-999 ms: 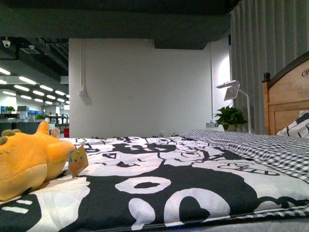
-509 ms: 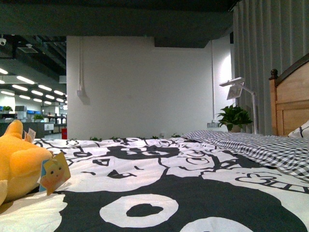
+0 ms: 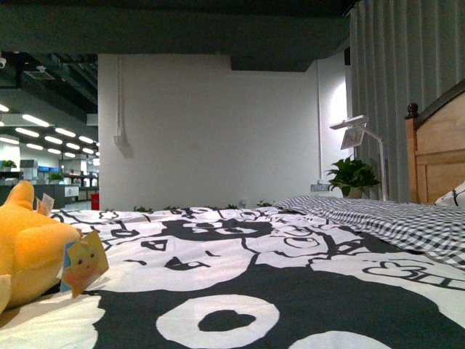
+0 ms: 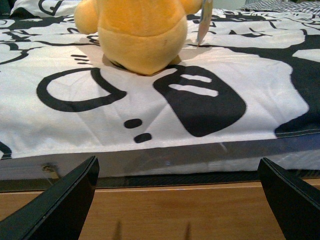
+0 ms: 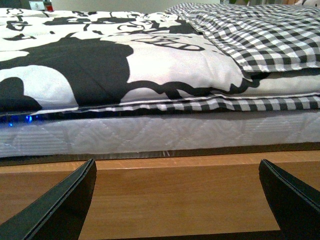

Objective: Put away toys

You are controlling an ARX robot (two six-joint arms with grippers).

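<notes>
While plump, tufted orange-yellow plush toy point(image 3: 27, 251)

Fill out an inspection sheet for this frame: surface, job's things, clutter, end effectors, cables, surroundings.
Surface: bed with a black-and-white cover; wooden bed frame below the mattress.
Job's things: orange plush toy sits on the cover at the robot's left, paper tag attached; not grasped.
Clutter: checked blanket towards the head end; patterned pillow by the headboard.
End effectors: left end effector open, empty, facing the toy from the bed edge; right end effector open, empty.
Cables: nothing seen.
Surroundings: white wall, grey curtain, potted plant, desk lamp, office area at far left.
</notes>
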